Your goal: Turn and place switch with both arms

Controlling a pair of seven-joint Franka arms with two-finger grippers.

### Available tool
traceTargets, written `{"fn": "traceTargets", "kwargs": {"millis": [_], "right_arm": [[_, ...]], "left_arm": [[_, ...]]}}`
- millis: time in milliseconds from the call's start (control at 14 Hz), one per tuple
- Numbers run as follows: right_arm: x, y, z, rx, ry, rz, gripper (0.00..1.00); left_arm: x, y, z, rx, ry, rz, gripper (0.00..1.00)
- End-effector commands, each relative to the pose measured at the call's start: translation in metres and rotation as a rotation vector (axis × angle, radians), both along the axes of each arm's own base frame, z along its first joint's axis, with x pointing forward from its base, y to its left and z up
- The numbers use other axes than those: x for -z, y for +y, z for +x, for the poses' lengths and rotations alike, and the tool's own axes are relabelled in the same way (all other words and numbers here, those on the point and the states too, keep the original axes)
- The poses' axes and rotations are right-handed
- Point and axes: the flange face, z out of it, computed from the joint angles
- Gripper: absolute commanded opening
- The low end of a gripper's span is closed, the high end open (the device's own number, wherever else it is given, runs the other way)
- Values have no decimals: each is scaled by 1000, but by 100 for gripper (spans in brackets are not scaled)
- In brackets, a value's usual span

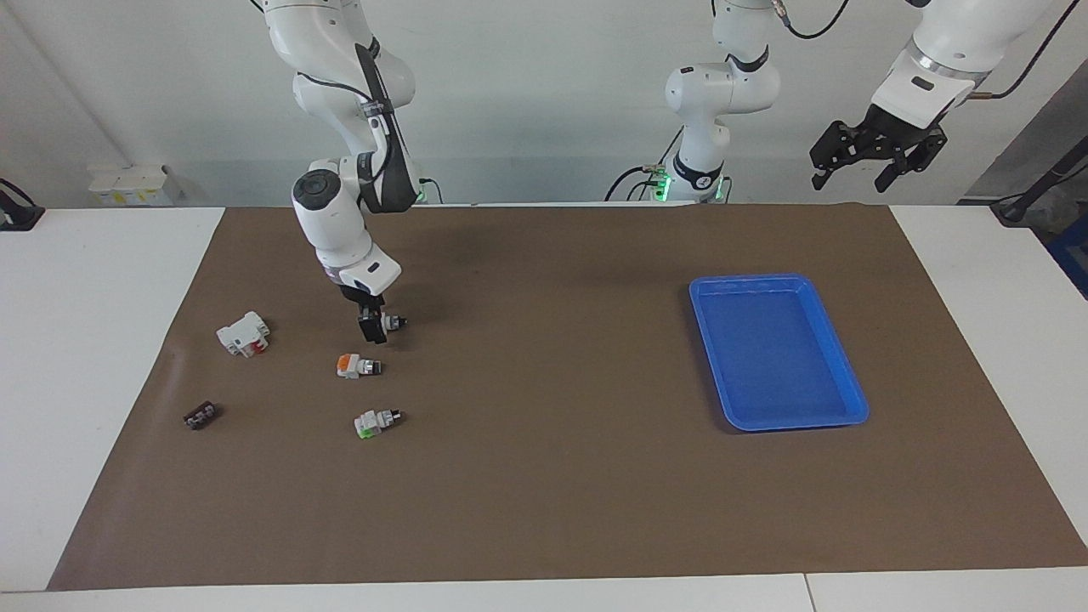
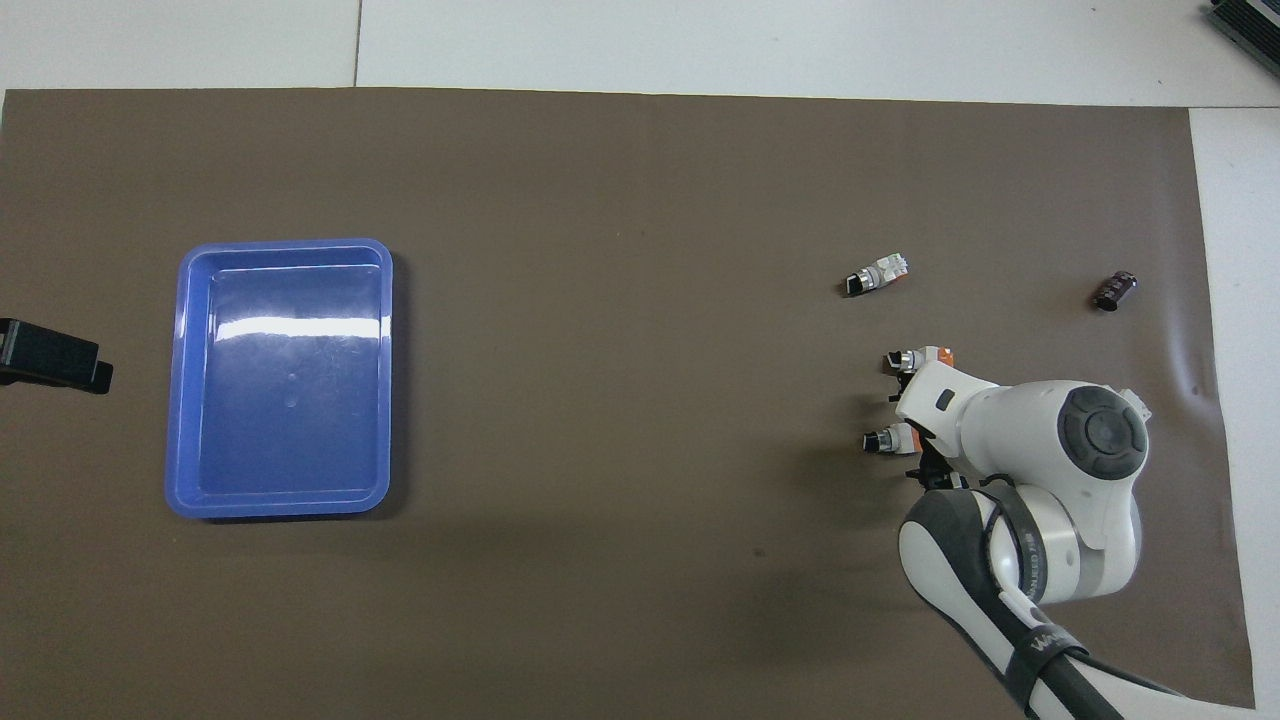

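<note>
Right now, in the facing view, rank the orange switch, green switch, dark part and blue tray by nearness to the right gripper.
1. Orange switch, middle of the three switches, close by the right gripper.
2. Green switch, farthest switch from the robots.
3. Dark part, toward the right arm's table end.
4. Blue tray, toward the left arm's end.

A brown mat (image 1: 544, 476) covers the white table (image 1: 93, 357) before a pale wall (image 1: 544, 93).

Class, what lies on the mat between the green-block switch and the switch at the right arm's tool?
Another switch with an orange block, apart from both; the facing view shows it.
</note>
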Motion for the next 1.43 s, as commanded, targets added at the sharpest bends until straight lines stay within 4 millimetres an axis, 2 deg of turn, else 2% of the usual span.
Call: {"fn": "traceTargets", "kwargs": {"millis": [0, 143, 286, 357, 571, 714, 857, 929, 1071, 1214, 1357], "right_arm": [[7, -8, -1, -42, -16, 4, 97], [11, -9, -2, -48, -29, 3, 92], [11, -8, -2, -50, -32, 3, 75], [11, -8, -2, -51, -34, 3, 61], [10, -3, -1, -65, -35, 3, 0], [5, 10, -1, -109, -38, 3, 0], [-12, 21, 9, -138, -49, 6, 0], [-25, 49, 12, -199, -19, 11, 0], [-59, 76, 23, -59, 43, 71, 0], [-105, 107, 28, -17, 23, 108, 0], [-133, 121, 37, -5, 22, 155, 0]], "left_arm": [[-1, 2, -10, -13, 6, 0, 100], [-1, 2, -10, -13, 6, 0, 100], [-1, 2, -10, -13, 6, 0, 100], [-1, 2, -10, -13, 6, 0, 100], [-1, 2, -10, -13, 6, 0, 100], [-1, 2, -10, -13, 6, 0, 100], [-1, 2, -10, -13, 6, 0, 100], [-1, 2, -10, -13, 6, 0, 100], [-1, 3, -10, -14, 6, 0, 100], [-3, 0, -9, -13, -2, -1, 100], [-1, -8, -19, 4, 41, 2, 100]]}}
